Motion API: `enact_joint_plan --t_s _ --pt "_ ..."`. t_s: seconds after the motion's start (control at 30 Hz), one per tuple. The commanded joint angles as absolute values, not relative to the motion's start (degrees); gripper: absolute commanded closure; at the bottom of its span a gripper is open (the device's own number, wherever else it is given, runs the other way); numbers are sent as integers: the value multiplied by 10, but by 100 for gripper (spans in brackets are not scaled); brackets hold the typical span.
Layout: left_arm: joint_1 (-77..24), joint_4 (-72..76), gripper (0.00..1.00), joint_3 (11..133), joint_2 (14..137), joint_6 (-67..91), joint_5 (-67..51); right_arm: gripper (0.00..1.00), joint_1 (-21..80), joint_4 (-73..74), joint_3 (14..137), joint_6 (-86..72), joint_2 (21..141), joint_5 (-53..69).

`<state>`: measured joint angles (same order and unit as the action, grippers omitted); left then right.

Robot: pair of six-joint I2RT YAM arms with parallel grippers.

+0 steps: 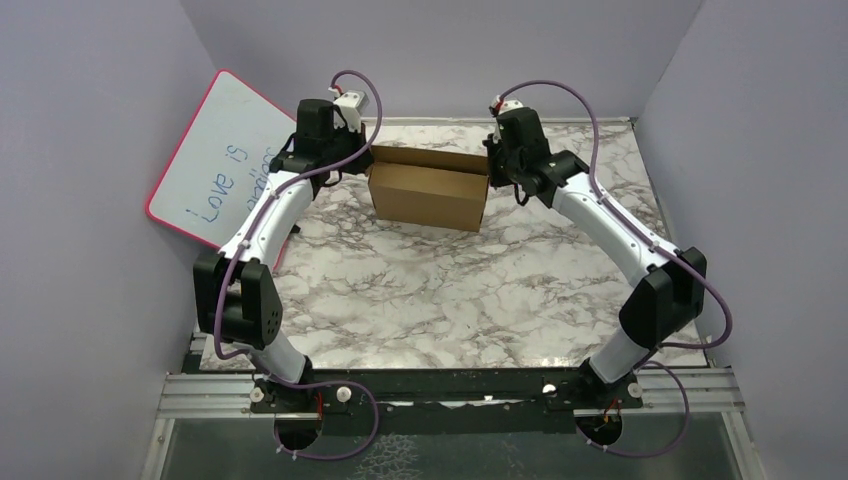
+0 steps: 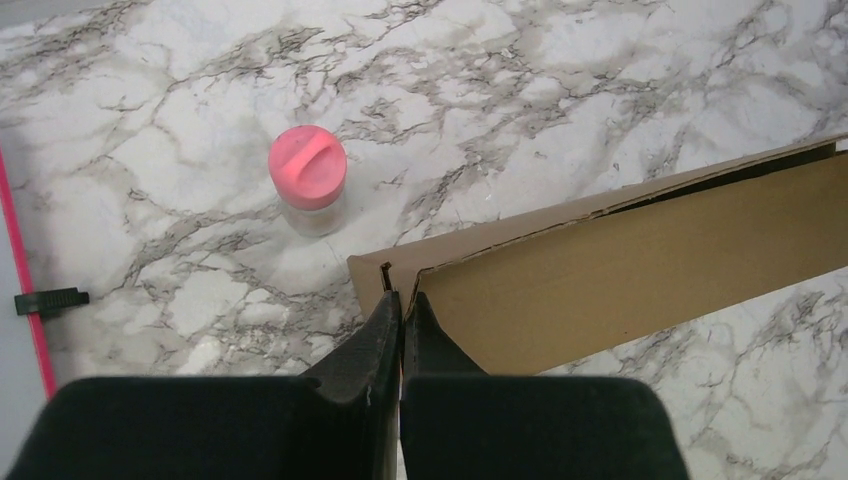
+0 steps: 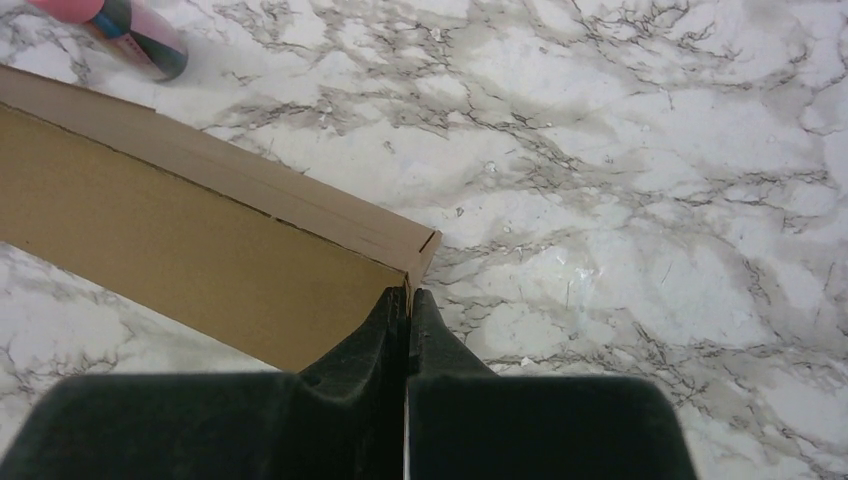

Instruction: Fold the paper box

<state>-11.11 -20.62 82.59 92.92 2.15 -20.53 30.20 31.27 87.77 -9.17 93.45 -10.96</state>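
Your left gripper (image 2: 401, 305) and right gripper (image 3: 408, 300) both have fingers pressed together, tips at opposite end corners of the paper box (image 1: 428, 195). Can't tell if any cardboard is pinched. The box sits far-centre on the surface (image 1: 450, 290), already a rectangular shell. I'd judge it mostly folded, but a dark gap along one long edge suggests tucking remains. Pink-capped jar (image 2: 308, 170) sits beyond its left end.

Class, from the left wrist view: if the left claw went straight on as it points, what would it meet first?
The paper box: the left claw, shut, has its tips at the box's corner, apparently touching; depth is unclear. The pink-lidded jar stands left of that line.
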Motion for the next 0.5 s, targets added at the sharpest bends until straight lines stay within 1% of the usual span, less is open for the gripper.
enact_joint_plan --t_s 0.0,0.17,0.47 --pt "-139 -240 100 843 921 107 -184 99 308 369 924 -167 975 -114" --pt "-151 -252 100 860 929 126 -152 99 308 435 993 -212 1020 -144" --pt "-181 -278 100 877 943 150 -73 99 308 492 1054 -262 1065 -192"
